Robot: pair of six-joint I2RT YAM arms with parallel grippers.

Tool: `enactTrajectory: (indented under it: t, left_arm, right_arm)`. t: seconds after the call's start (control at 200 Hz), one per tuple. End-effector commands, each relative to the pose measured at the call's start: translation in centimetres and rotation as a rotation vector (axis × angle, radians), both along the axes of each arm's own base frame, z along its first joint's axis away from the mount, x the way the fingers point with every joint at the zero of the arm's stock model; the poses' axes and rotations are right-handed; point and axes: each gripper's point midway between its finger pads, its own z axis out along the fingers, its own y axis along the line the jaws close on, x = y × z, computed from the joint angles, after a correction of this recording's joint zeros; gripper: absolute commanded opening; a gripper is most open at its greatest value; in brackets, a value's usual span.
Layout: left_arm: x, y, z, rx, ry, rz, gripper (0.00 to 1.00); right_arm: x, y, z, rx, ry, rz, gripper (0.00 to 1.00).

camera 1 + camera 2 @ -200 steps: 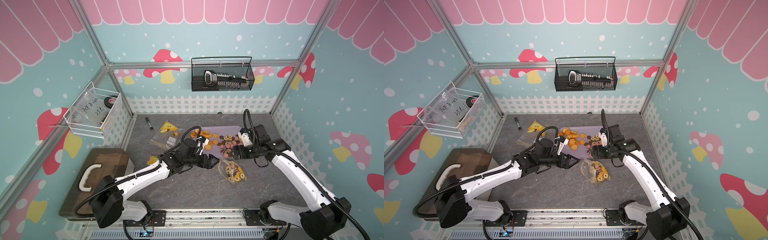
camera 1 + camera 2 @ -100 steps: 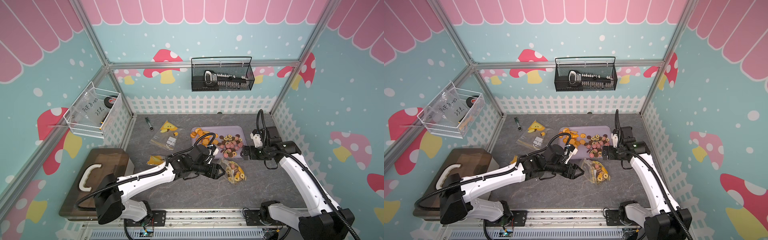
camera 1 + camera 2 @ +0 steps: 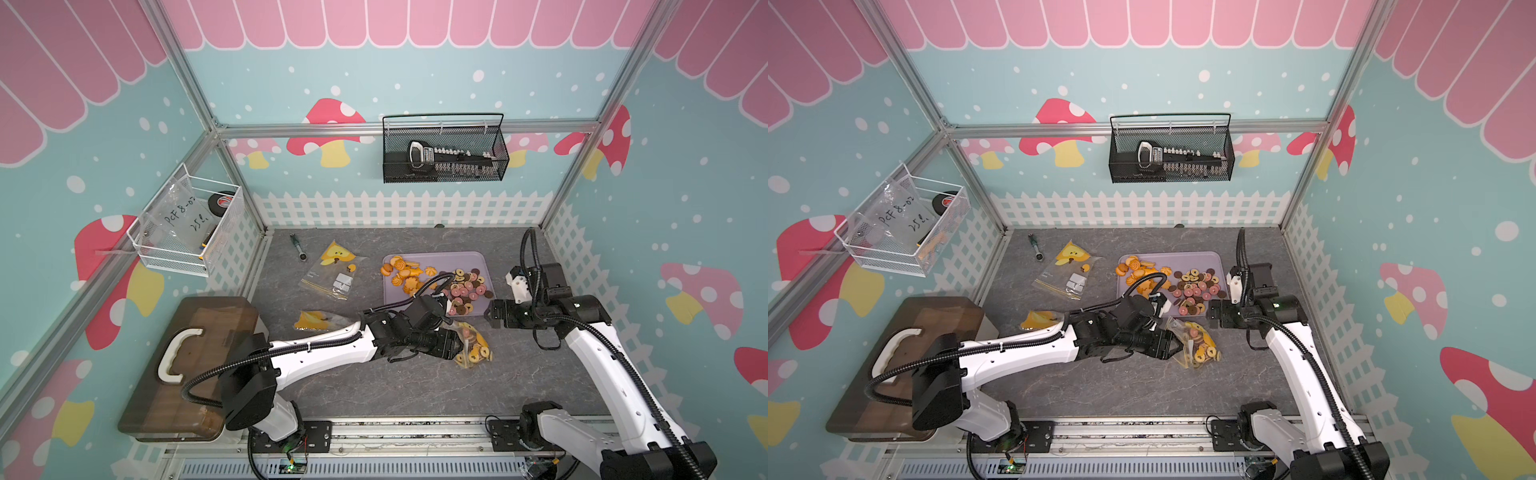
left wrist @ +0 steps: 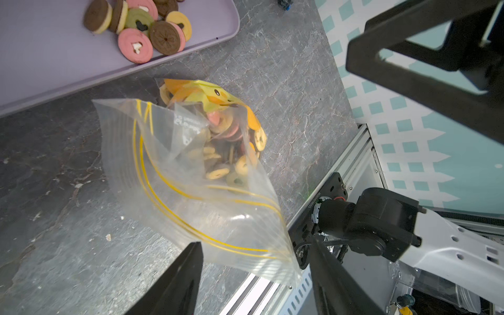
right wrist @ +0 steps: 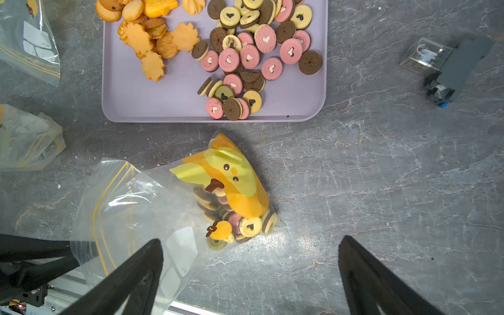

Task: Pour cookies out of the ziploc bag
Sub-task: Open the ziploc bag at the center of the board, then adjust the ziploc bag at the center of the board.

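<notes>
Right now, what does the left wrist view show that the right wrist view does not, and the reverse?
Only the left wrist view: the right arm's base, the fence wall, and the bag's zip mouth facing the camera.

Only the right wrist view: the orange cookies on the tray, a crumpled spare bag, and a small black-and-clear device on the tabletop.

Both: the ziploc bag with cookies inside, lying just off the purple tray; pink and brown ring cookies on that tray; and the grey tabletop.
</notes>
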Motion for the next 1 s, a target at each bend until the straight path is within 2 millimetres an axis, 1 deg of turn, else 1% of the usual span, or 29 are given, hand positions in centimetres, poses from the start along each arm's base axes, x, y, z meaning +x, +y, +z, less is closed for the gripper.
enactTrajectory:
  t: [0.0, 0.155, 0.22, 0.355, 0.525, 0.56, 0.615, 0.661, 0.691, 0.761, 0.826, 0.911, 0.996]
  left_arm:
    - [0.6, -1.1, 0.9, -0.026, -0.005, 0.017, 0.66]
    - [-0.1, -2.5, 0.8, -0.028, 0.011, -0.01, 0.65]
    - [-0.6, -3.0, 0.4, -0.016, 0.029, -0.023, 0.63]
    - [-1.6, -3.4, -1.3, 0.056, 0.07, -0.032, 0.59]
    - [-2.9, -3.8, -2.6, 0.11, 0.102, -0.052, 0.52]
    - [-3.0, -3.9, -2.8, 0.115, 0.102, -0.054, 0.48]
    - [-3.0, -4.0, -3.1, 0.119, 0.104, -0.055, 0.37]
    - [-3.0, -4.2, -3.2, 0.12, 0.104, -0.059, 0.32]
    - [-3.0, -4.4, -3.0, 0.117, 0.1, -0.061, 0.3]
    - [-2.7, -4.6, -2.6, 0.11, 0.087, -0.06, 0.19]
    - [-2.5, -4.6, -2.3, 0.112, 0.073, -0.058, 0.13]
    - [-2.1, -4.7, -1.8, 0.114, 0.054, -0.058, 0.01]
    - [-1.5, -4.6, -1.2, 0.112, 0.041, -0.054, 0.0]
  right_arm:
    - [-0.6, 0.0, -0.4, 0.003, 0.008, 0.02, 0.99]
    - [-0.7, -0.2, -0.3, 0.012, 0.006, 0.013, 0.99]
    - [-0.7, -0.4, -0.4, 0.015, 0.006, 0.006, 0.99]
    - [-0.6, -0.6, -0.4, 0.026, 0.009, 0.0, 0.99]
    - [-0.7, -0.7, -0.6, 0.035, 0.014, -0.005, 0.99]
    - [-0.7, -0.7, -0.7, 0.037, 0.015, -0.004, 0.99]
    - [-0.8, -0.7, -0.7, 0.039, 0.015, -0.007, 0.99]
    - [-0.7, -0.7, -0.8, 0.04, 0.015, -0.006, 0.99]
    - [-0.8, -0.8, -0.7, 0.041, 0.014, -0.006, 0.99]
    - [-0.8, -0.8, -0.7, 0.042, 0.011, -0.01, 0.99]
    - [-0.8, -0.8, -0.7, 0.045, 0.012, -0.009, 0.99]
    - [-0.8, -0.8, -0.7, 0.046, 0.01, -0.008, 0.99]
    - [-0.8, -0.8, -0.6, 0.049, 0.004, -0.008, 0.99]
